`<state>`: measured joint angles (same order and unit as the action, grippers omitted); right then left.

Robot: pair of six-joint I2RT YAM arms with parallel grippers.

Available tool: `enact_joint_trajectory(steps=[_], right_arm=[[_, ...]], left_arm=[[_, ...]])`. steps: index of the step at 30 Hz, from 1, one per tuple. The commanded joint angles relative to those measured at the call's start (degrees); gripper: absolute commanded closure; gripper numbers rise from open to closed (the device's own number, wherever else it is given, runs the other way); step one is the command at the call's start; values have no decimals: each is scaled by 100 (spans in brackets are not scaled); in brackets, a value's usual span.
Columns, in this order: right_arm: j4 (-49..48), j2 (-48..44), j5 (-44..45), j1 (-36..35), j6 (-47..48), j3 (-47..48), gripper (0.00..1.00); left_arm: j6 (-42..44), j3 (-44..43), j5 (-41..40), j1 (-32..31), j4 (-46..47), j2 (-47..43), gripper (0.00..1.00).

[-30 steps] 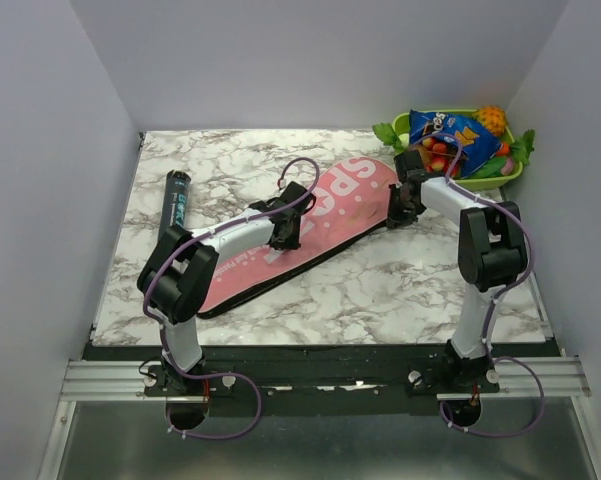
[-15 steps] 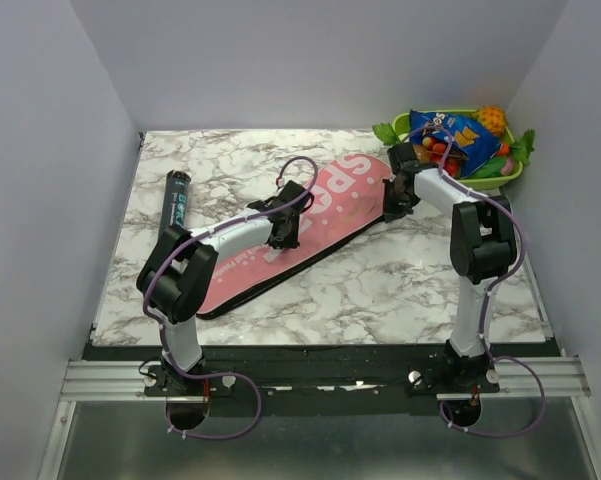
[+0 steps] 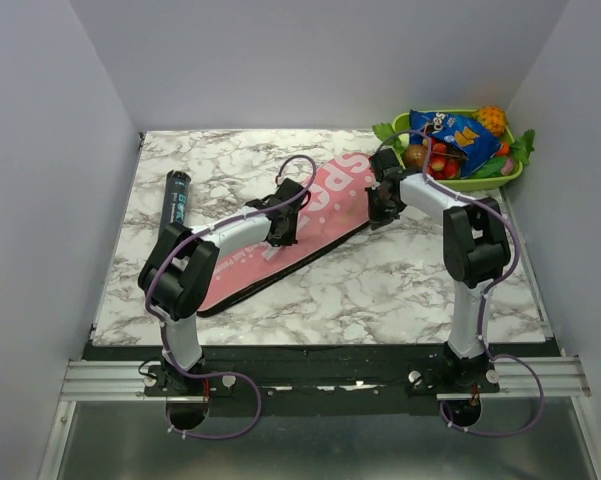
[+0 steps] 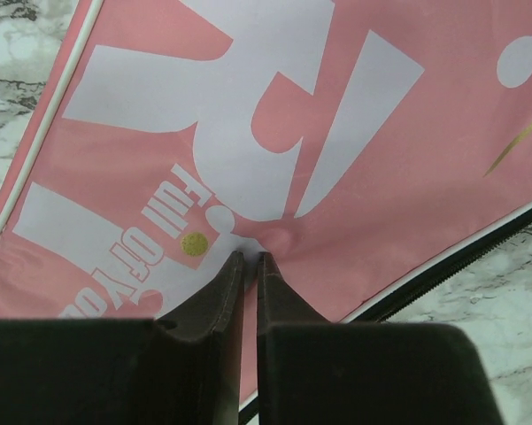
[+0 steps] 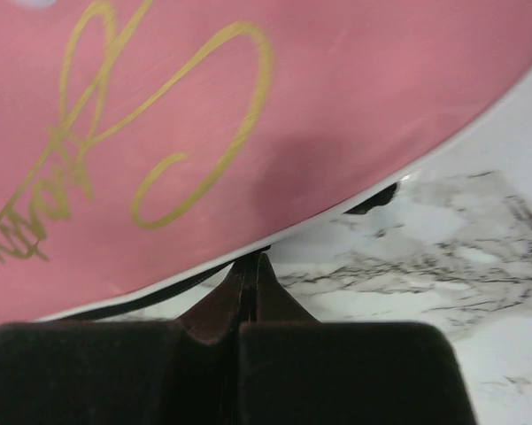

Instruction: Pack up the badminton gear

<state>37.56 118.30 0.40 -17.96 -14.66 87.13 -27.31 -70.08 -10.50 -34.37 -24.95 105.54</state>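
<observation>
The long pink racket bag (image 3: 330, 203) with white lettering lies diagonally across the marble table. My left gripper (image 3: 283, 232) rests on the bag's middle. In the left wrist view its jaws (image 4: 246, 255) are shut, pinching a small pucker of the pink fabric (image 4: 381, 159). My right gripper (image 3: 378, 210) is at the bag's far right edge. In the right wrist view it (image 5: 252, 257) is shut on the black zip edge under the white piping of the bag (image 5: 248, 106). The dark blue-labelled tube (image 3: 177, 198) lies to the left of the bag. Rackets and shuttlecocks are out of view.
A green tray (image 3: 480, 183) of fruit and a blue snack packet (image 3: 450, 128) stands at the back right corner, close behind the right arm. Grey walls enclose the table on three sides. Bare marble (image 3: 410, 280) lies in front of the bag.
My right gripper has moved left along the bag's right edge, now shut, and the bag's far end has drawn in leftward with it. The left gripper has stayed put on the bag.
</observation>
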Motion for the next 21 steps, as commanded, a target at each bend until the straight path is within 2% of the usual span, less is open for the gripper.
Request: enact_joint_trajectory(steps=[1, 10, 17, 19, 21], right_arm=[[6, -246, -901, -497, -20, -389, 99], [-460, -133, -2350, -1613, -450, -557, 99], [-1039, -53, -3799, -1922, -1134, -644, 99], [-1286, -62, -3846, -1931, -1337, -837, 99], [-1278, -70, -3522, -1914, -1470, -865, 99]], left_arm=[[77, 100, 259, 167, 104, 564, 88], [94, 188, 681, 290, 482, 740, 91], [112, 249, 996, 334, 649, 539, 92], [94, 311, 1181, 334, 806, 416, 93], [68, 337, 1453, 343, 860, 196, 93]])
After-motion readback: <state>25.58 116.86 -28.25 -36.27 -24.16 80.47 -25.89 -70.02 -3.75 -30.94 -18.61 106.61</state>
